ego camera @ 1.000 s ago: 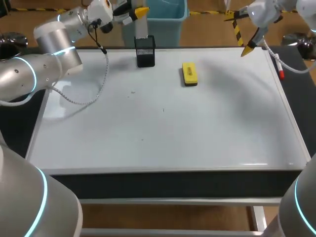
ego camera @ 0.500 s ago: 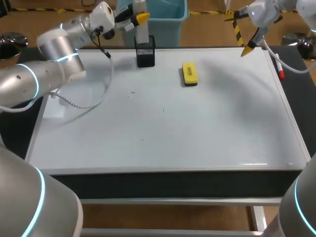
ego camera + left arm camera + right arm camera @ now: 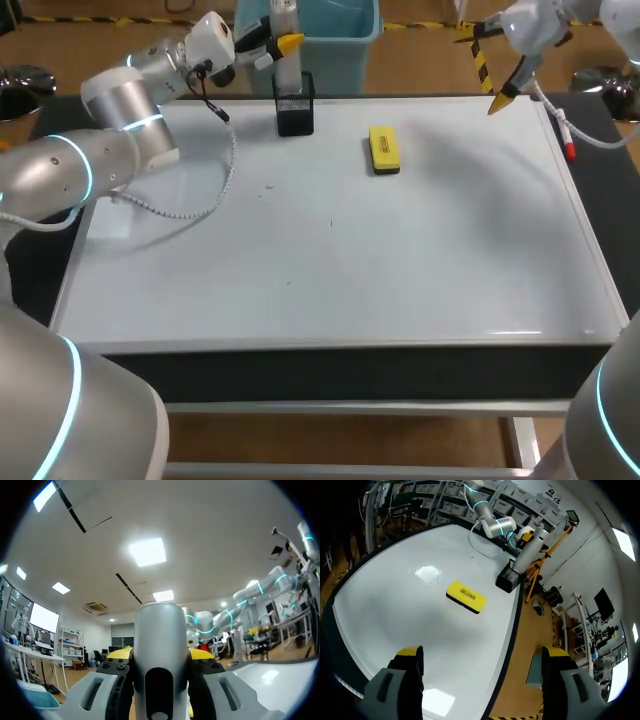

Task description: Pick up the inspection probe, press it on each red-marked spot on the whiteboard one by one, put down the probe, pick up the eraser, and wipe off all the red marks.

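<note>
probe upright in your left claw, straight over the holder

your left claw (image 3: 283,42) is closed on the probe (image 3: 286,62) from both sides at the back of the whiteboard (image 3: 400,260). the probe's long axis stands vertical, and its lower end meets the mouth of the black mesh holder (image 3: 295,108). from the head view it's hard to say whether that end sits inside the holder or just above it. the whole board lies on the near side of the claw, so any press means carrying the probe toward you and down. the eraser (image 3: 383,149) lies flat beside the holder, long axis running front to back, between the arms. your right claw (image 3: 497,103) hangs wide and empty over the far right corner.
</note>
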Controlling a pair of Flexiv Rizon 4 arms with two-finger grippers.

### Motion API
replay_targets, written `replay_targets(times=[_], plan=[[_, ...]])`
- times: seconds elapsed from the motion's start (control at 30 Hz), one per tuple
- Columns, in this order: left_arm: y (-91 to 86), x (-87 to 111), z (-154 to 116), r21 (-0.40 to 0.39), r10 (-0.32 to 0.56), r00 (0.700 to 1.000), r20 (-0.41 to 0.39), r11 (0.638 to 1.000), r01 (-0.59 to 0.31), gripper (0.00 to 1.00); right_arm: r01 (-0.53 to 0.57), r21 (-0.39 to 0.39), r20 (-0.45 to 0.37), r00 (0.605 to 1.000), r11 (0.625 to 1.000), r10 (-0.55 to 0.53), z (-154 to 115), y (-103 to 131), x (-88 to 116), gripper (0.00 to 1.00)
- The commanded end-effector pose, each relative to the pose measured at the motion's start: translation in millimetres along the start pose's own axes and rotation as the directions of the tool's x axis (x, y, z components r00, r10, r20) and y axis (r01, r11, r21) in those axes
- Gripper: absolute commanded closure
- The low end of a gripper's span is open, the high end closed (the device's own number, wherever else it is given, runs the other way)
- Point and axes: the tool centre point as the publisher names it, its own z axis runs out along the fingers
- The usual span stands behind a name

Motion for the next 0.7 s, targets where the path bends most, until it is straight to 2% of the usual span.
replay_targets(times=[0.03,0.33,0.7], plan=[[11.9,-10.0,-0.7,0.015,-0.004,0.999,-0.040,1.000,0.004,1.00,0.001,0.003,-0.005,1.000,1.000,-0.001,-0.7,0.0,-0.6,0.00],[29.2,-13.7,-6.2,0.008,-0.025,0.999,-0.026,1.000,0.025,1.00,0.001,0.003,-0.005,1.000,1.000,-0.001,-0.7,0.0,-0.6,0.00],[50.5,-10.6,-6.2,-0.054,-0.064,0.998,-0.029,0.997,0.062,1.00,0.001,0.003,-0.005,1.000,1.000,-0.001,-0.7,0.0,-0.6,0.00]])
